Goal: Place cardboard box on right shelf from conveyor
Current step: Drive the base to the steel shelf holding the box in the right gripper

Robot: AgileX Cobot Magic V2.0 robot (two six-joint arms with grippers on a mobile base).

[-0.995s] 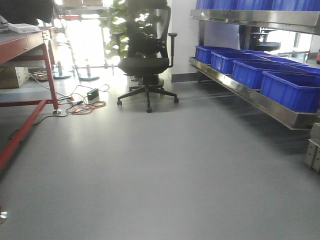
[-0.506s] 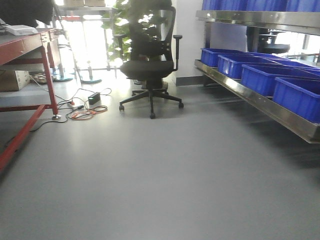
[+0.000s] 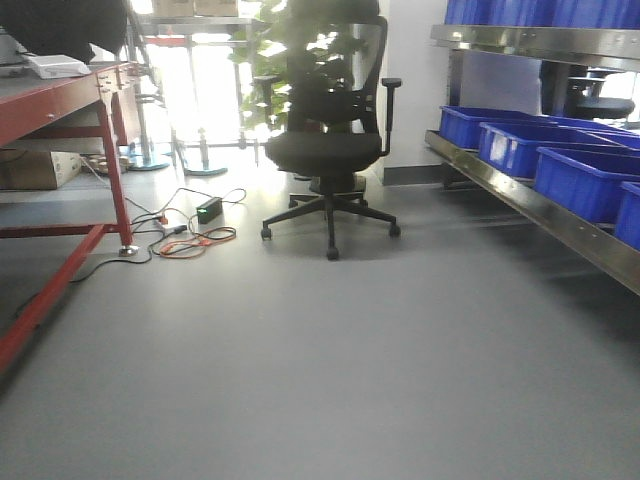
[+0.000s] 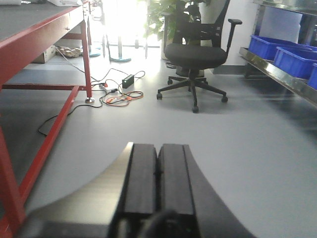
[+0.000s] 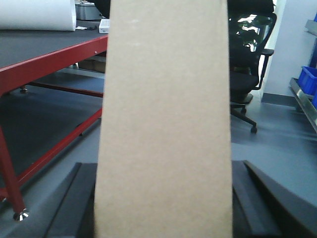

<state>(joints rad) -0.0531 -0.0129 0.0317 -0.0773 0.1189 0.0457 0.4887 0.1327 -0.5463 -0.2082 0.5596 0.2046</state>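
Chair [image 3: 325, 150] shifted rightward; right tool [image 5: 163, 203] grips smooth tan cardboard box [image 5: 163, 99], left tool [image 4: 157, 173] clenched empty.

The cardboard box [image 5: 163, 124] runs past the top and bottom edges, hiding the fingers' [image 5: 69, 208] inner faces. The shelf [image 3: 540, 207] is cut off at right.

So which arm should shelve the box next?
Right. The right gripper grips the cardboard box, and the right shelf lies on its side; the left gripper is shut and empty.
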